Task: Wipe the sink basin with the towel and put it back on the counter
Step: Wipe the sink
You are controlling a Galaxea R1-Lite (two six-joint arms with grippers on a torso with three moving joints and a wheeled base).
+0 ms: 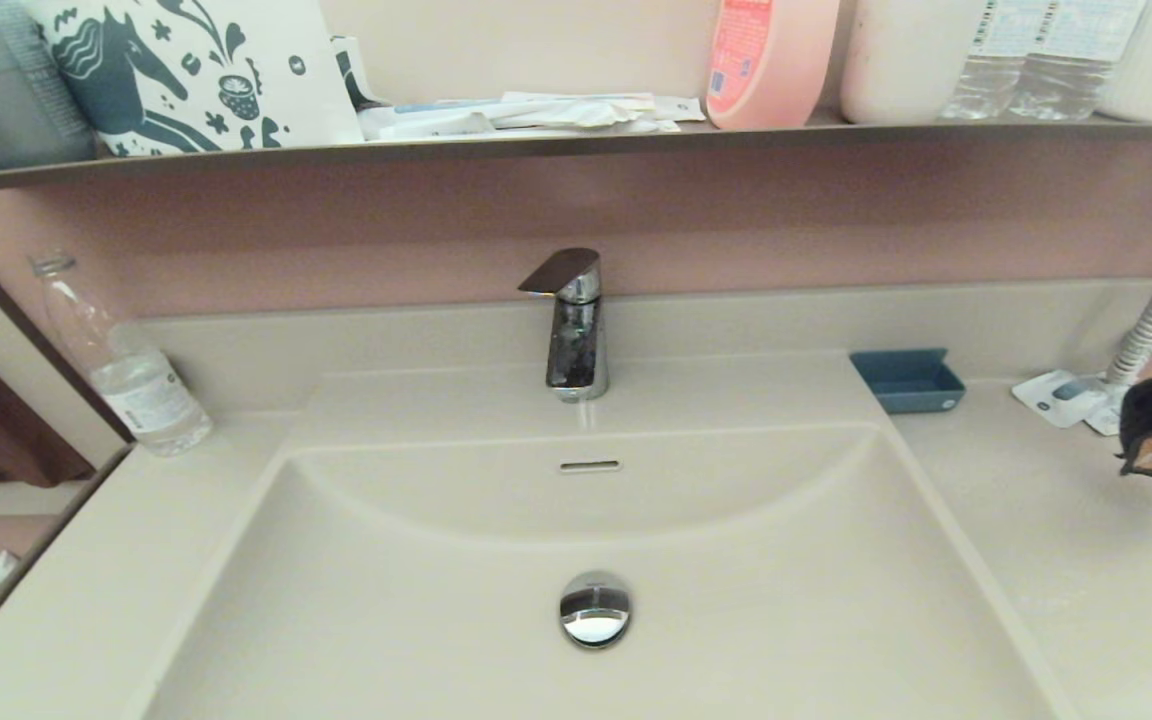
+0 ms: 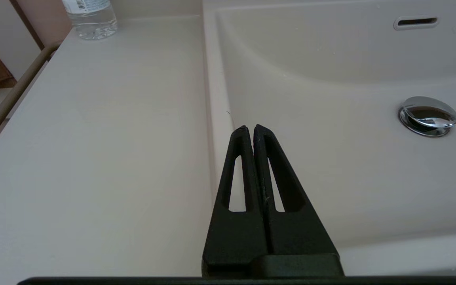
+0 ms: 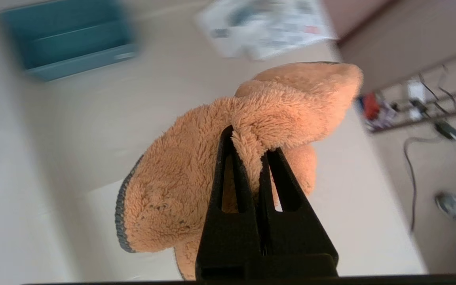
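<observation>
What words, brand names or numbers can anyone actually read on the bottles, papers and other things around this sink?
None can be read.
Pink plastic bottle on the dark shelf: label print too small.
Clear water bottle on the beige counter: white label and barcode, illegible.
Two clear bottles on the shelf: barcodes only, unreadable.
White printed leaflets beside the blue tray: blurred.
White bag: drawing, no words.

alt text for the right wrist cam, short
The right tool is shut on a fold of the fluffy orange towel with a dark grey edge, held up above the beige counter. Farther off on the counter sit a blue tray and a white printed leaflet, both blurred.
</observation>
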